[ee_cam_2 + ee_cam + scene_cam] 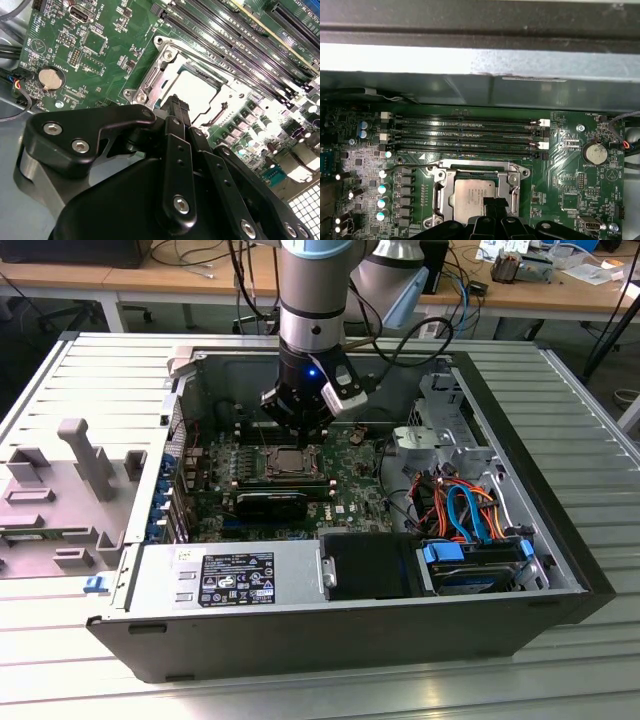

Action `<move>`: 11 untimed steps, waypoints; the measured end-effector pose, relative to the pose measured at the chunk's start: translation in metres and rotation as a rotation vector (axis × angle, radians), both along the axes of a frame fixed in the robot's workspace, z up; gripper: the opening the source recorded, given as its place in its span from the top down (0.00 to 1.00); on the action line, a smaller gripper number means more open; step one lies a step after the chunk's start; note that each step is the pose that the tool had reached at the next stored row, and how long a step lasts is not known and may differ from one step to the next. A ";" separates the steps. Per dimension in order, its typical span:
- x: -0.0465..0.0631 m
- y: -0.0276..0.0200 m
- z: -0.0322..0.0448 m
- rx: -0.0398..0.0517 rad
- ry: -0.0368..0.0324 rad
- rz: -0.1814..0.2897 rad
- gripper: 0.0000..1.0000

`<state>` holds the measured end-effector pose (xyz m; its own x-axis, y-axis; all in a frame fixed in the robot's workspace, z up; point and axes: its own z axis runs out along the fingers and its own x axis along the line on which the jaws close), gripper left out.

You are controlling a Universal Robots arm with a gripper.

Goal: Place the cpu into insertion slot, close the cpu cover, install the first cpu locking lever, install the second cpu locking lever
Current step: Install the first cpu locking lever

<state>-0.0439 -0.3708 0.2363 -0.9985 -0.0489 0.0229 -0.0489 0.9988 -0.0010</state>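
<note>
The cpu (468, 196) lies flat in the insertion slot (268, 468) on the green board, its silver-grey top showing through the window of the cpu cover (438, 197). The cover (151, 80) lies down over the cpu (196, 86). A thin wire locking lever (415, 165) stands up from one corner of the slot. My gripper (298, 430) hangs just above the slot. In both wrist views its black fingers are together, and its tip (176, 106) (495, 204) is over the cpu's edge with nothing held.
Memory slots (465, 132) run along one side of the socket, with a coin battery (594, 154) beyond. A long black block (270, 505) sits in front of the socket, then the power supply (230, 578). Drives and cables (470, 510) fill the exterior view's right. A grey fixture (60, 490) stands outside the case.
</note>
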 end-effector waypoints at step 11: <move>-0.010 0.0000 0.0077 0.0000 -0.0047 0.000 0.89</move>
